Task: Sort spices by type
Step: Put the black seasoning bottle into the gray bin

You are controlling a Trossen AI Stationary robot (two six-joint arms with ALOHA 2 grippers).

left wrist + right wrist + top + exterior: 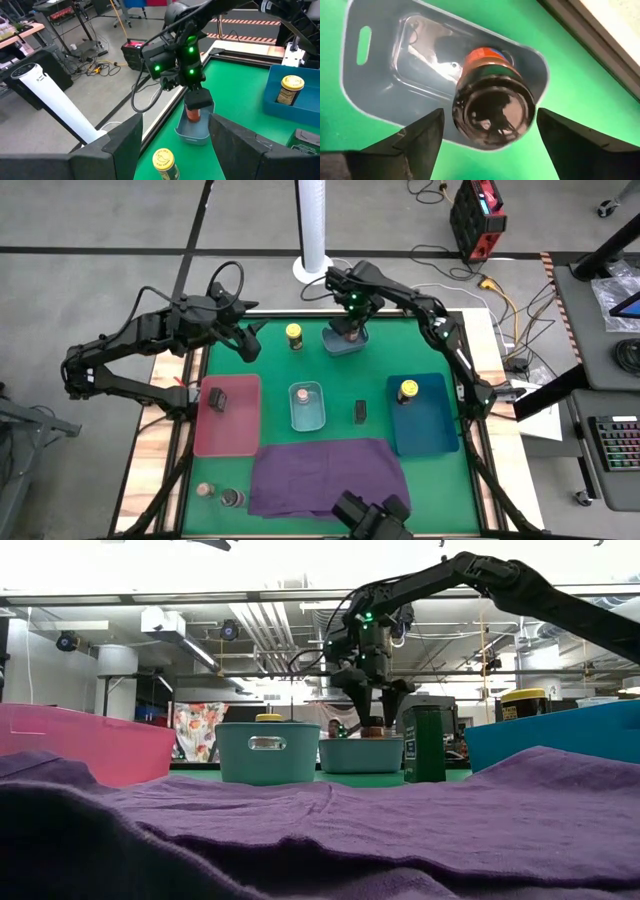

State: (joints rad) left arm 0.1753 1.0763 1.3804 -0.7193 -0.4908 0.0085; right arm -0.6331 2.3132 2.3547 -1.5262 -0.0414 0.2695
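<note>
A dark-lidded spice jar [494, 112] with an orange label stands upright in the small grey-blue bin [380, 75] at the table's far middle. My right gripper [490, 117] points down over it, open, with one finger on either side of the lid and a small gap at each. My left gripper [172, 135] hangs open in the air at the far left, aimed at that bin. A yellow-lidded jar [294, 335] stands on the mat beside the bin. Another yellow-lidded jar [408, 390] stands in the blue tray [425, 430].
A red tray [235, 430] holds a dark tin [216, 399]. In the middle are a teal bin [307, 408] and a dark tin [360, 412] on the mat. A purple cloth [325, 477] covers the near middle, with two small jars [218, 494] at the near left.
</note>
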